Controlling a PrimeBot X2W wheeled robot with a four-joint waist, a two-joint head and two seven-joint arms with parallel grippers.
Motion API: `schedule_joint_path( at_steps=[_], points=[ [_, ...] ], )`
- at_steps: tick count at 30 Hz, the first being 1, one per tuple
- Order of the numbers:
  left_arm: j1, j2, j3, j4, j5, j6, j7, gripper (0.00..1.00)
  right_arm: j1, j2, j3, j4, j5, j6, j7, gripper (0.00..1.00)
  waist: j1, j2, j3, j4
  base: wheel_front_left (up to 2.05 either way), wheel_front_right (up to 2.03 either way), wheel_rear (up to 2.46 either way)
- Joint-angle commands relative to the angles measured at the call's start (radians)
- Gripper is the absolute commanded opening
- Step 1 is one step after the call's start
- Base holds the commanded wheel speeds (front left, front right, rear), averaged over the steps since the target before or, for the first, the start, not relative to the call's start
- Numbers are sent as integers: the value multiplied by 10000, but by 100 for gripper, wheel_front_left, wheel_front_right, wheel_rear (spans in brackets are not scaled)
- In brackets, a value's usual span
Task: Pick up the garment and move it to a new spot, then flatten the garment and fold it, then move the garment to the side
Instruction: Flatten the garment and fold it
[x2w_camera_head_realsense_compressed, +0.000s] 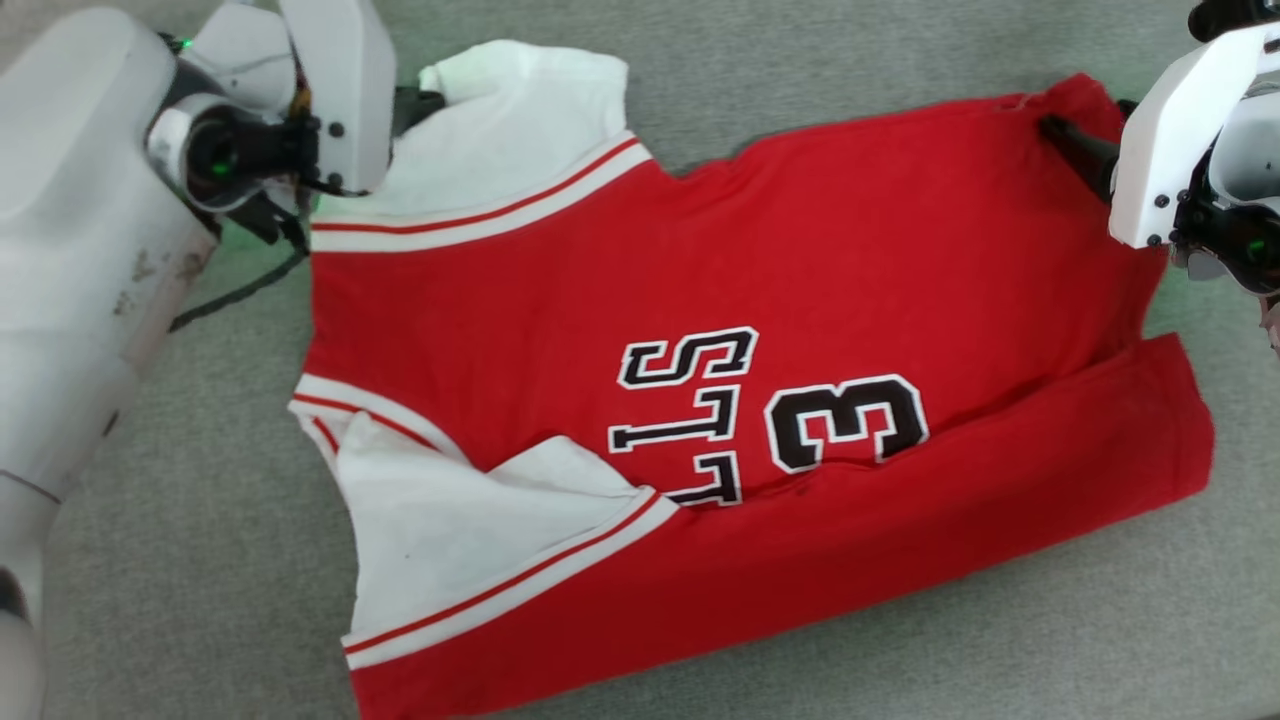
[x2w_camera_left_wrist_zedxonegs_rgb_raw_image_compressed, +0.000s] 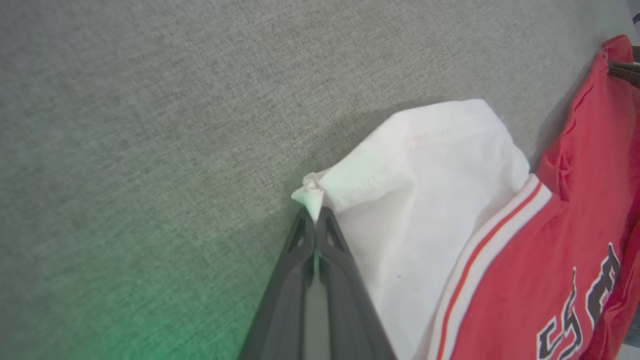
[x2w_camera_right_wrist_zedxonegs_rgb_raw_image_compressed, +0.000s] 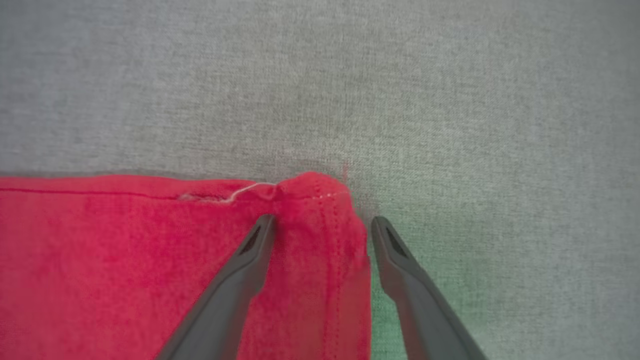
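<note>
Head view is showing you the garment lying on the grey cloth surface, mostly spread out. Its near red edge is folding up over the chest, so the black print is partly covered and you are reading only some sideways letters and a "3". The near sleeve is turning inward, with one part slipping under that red fold. The lowest corner of the garment is running out of the picture at the bottom edge. The white wrist housings are covering most of both grippers here, and only short dark pieces of finger are coming out. In the left wrist view the left gripper is pressing its two fingers tightly together on the corner of the far sleeve. A small white peak of cloth is sticking out just above the tips. In the right wrist view the right gripper is keeping its fingers wide apart and is gripping nothing. One tip is standing over the red hem corner and the other over the grey surface just beside the edge. You cannot tell if these tips are touching the cloth.
</note>
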Motion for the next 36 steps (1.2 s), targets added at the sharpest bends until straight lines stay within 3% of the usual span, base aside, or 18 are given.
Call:
schedule_joint_path(
  at_steps=[1,2,3,4,5,6,12,18,29,36],
  points=[
    [347,8,-235,86,-9,22,114,0,-51,10,77,82,155,-11,54,100,0,0,14,112,0,0,0],
    [340,-7,-288,42,-56,22,82,0,-84,7,154,176,221,-11,63,100,0,0,2,138,0,0,0],
    [327,-21,-335,4,-112,22,56,0,-102,3,229,251,279,-11,61,64,0,0,-6,163,0,0,0],
    [310,-38,-382,-39,-143,22,2,0,-108,-3,293,314,368,-11,24,45,0,0,-17,184,0,0,0],
    [303,-56,-417,-74,-200,22,-41,0,-105,-17,356,352,436,-11,-17,36,0,0,-34,204,0,0,0],
    [302,-73,-438,-115,-238,22,-108,0,-98,-56,386,392,513,-11,-164,0,0,0,-59,227,0,0,0],
    [477,-166,-441,-515,-667,21,-988,0,156,-440,602,583,827,-11,-1182,0,0,0,-653,488,0,0,0],
    [1173,193,-499,-1705,-1192,20,-2231,0,880,-1156,1131,-13,1193,-13,-2179,0,0,0,-1819,939,0,0,0],
    [3256,1920,-966,-5025,-1513,16,-4644,0,2867,-2872,2026,-2178,2024,-11,-2964,0,0,0,-3268,1745,0,0,0],
    [4962,3047,-1118,-6720,-1538,16,-6287,0,4258,-4017,2006,-3452,2303,-11,-3141,0,0,0,-3692,2147,0,0,0]
  ],
)
